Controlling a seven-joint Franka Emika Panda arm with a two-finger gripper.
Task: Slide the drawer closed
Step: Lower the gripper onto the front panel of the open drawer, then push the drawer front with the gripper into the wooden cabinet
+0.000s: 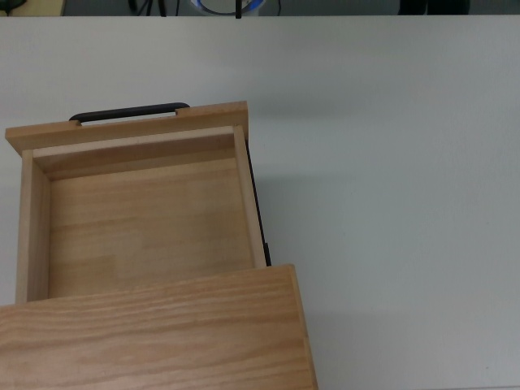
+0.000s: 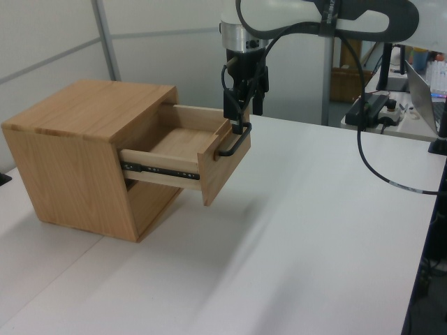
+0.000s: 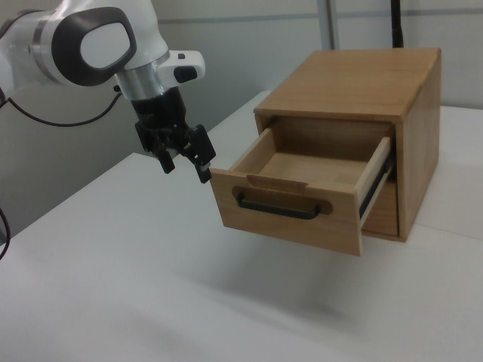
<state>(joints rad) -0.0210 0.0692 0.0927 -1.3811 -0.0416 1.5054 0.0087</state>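
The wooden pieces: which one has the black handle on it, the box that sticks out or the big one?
The drawer, the piece that sticks out. Its front panel carries the black handle. The big cabinet behind it has only plain wood.

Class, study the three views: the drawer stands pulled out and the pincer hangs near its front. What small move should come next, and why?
Probably bring the open pincer in against the drawer front panel, beside the handle. The drawer stands well out of the cabinet, and in the right view the pincer hangs just off the panel, touching nothing.
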